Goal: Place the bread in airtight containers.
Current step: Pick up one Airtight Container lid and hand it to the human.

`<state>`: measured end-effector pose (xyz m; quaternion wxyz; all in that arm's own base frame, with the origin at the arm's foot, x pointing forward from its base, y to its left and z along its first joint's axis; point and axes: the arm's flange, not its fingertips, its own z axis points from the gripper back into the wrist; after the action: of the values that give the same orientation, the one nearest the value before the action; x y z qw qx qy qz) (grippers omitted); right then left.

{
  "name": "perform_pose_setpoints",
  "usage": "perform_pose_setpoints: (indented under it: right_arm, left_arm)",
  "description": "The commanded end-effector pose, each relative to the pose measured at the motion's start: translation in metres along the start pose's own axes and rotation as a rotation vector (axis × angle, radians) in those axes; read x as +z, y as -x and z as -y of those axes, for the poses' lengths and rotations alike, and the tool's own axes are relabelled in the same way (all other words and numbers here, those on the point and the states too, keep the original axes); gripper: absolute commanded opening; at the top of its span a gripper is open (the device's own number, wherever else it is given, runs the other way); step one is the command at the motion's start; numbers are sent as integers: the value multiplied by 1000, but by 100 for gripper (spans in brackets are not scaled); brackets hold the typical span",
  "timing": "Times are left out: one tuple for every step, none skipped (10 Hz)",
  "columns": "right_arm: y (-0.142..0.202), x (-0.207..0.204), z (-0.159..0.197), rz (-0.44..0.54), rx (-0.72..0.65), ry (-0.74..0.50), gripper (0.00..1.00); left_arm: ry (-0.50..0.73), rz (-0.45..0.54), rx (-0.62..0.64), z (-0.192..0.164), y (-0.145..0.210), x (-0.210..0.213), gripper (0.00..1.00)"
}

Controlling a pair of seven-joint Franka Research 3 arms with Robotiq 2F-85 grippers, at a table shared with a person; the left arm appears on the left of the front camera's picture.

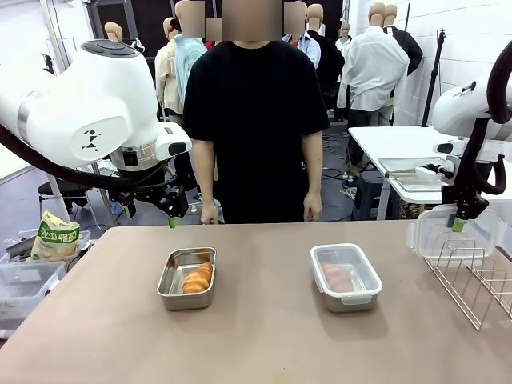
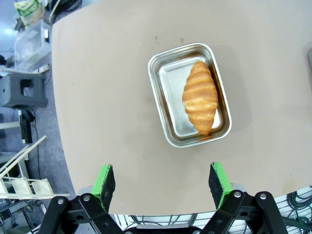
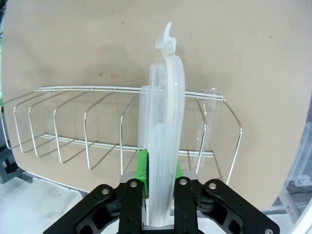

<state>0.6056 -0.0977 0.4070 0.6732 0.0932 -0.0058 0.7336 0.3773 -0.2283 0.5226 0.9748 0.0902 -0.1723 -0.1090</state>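
The right hand (image 3: 157,170), black with green pads, is clamped edge-on around a clear plastic snap lid (image 3: 163,136) that stands upright in a silver wire rack (image 3: 73,131); in the right wrist view the lid rises from lower centre to the top of the frame. In the front view this hand (image 1: 458,222) hangs at the right edge, over the rack (image 1: 472,276) on the brown table (image 1: 256,336).

The left hand (image 2: 163,180) holds nothing, its two green pads set wide apart along the bottom of the left wrist view. In the front view it (image 1: 152,214) hovers at the left, above the table's far edge.

One golden-brown ridged croissant (image 1: 198,278) lies in an uncovered rectangular stainless-steel tub (image 1: 186,278) left of centre; in the left wrist view the croissant (image 2: 200,95) lies along that tub's (image 2: 168,109) right side. The second croissant (image 1: 338,277) shows through a clear lid (image 1: 346,272) that covers the other steel tub (image 1: 346,300), right of centre. A person in a black shirt (image 1: 256,120) stands at the top centre, behind the table.
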Motion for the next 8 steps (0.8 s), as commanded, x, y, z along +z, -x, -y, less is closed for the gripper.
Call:
perform_pose_setpoints:
  right_arm:
    - [1,2,6,-8,-20,-23,0]
    - [1,3,5,-4,-18,-34,0]
    - [0,5,3,4,-16,-53,0]
    - [-1,12,-2,10,-24,-61,0]
    - [-2,22,-9,25,-27,-65,0]
    - [-3,40,-22,34,-43,-36,0]
    - [-2,57,-34,50,-51,-15,0]
    - [0,74,-45,78,-48,9,0]
  left_arm:
    - [0,-5,-2,-1,0,1,100]
    - [0,-5,-2,-1,0,1,100]
    - [0,-5,-2,-1,0,1,100]
    - [0,-5,-2,-1,0,1,100]
    - [0,-5,-2,-1,0,1,100]
    - [0,-5,-2,-1,0,1,100]
    - [0,-5,-2,-1,0,1,100]
    - [0,-5,-2,-1,0,1,100]
